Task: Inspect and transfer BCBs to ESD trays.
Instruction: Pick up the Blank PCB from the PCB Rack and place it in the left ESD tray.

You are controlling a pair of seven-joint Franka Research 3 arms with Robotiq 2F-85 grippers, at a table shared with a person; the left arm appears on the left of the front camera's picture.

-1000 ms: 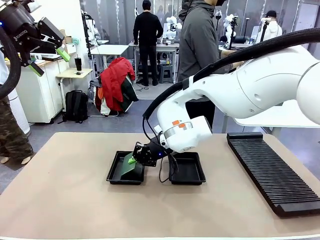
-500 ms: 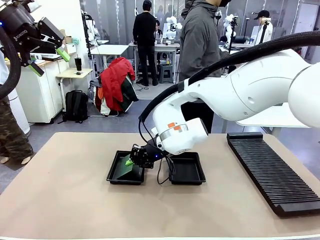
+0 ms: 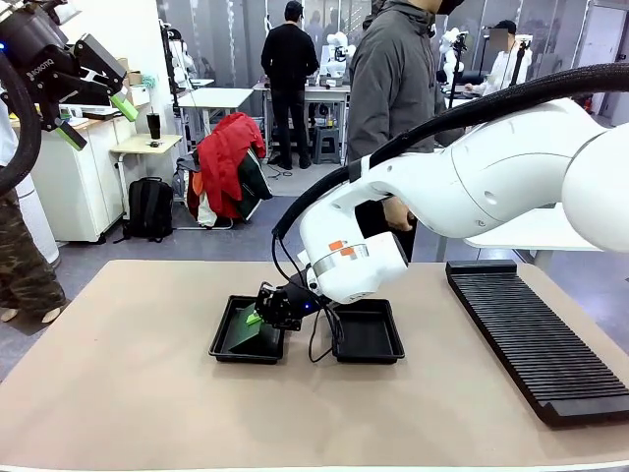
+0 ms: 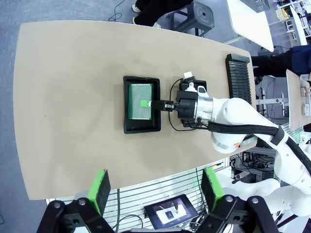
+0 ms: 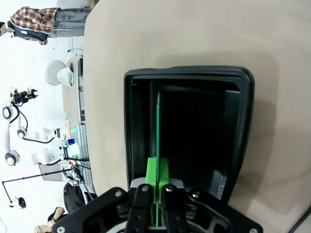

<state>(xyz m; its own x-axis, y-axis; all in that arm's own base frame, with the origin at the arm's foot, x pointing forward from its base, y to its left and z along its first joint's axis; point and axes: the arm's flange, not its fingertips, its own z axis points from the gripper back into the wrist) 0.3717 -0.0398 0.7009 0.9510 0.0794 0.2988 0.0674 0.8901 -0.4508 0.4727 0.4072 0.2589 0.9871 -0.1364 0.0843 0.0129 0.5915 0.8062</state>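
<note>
1. front view: the right gripper (image 3: 257, 317), at the end of the arm reaching across the middle, is pinched on the near-right edge of a bcb (image 3: 243, 335). the board sits low inside the left esd tray (image 3: 224, 350); whether it lies flat on the floor i cannot tell. the right esd tray (image 3: 370, 356) stands just beside it, with a long ribbed rack (image 3: 536, 344) well apart on the right. the left gripper (image 3: 98, 121) hangs high at the upper left, its fingers spread, holding nothing. a person (image 3: 393, 88) stands at the far side of the table (image 3: 128, 393).
2. left wrist view: from high above, this gripper (image 4: 156, 189) shows its two green pads wide apart. far below, the bcb (image 4: 138, 94) lies within the tray (image 4: 141, 129), clamped at one edge by the right gripper (image 4: 146, 103).
3. right wrist view: the gripper (image 5: 158, 167) has its pads pressed together on the bcb (image 5: 158, 126), seen edge-on as a thin green line over the tray (image 5: 189, 72).
</note>
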